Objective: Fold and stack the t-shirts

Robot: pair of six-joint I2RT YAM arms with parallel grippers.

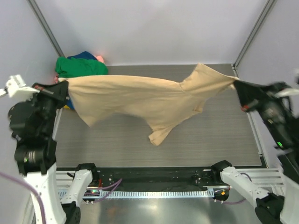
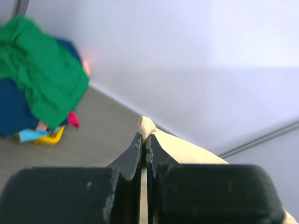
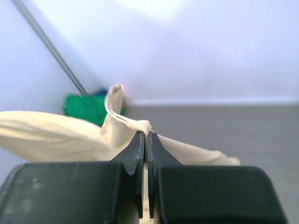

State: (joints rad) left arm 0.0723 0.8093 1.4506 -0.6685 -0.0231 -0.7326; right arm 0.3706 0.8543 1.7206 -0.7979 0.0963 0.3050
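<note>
Clearly light and limp, the tan t-shirt [image 1: 140,100] sags wherever unheld, so I judge its edges the place to grip. My left pincer [image 1: 66,87] clamps one edge, the cloth hangs stretched above the worktop [image 1: 215,140], and my right pincer [image 1: 236,83] pinches the opposite edge, both arms raised and spread wide.

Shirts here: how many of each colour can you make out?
Tan shirt: 1
Green shirt: 1
Navy blue shirt: 1
Pink shirt: 1
Yellow shirt: 1
Red-pink shirt: 1
Total: 6; a pale blue scrap is too small to tell.
</note>
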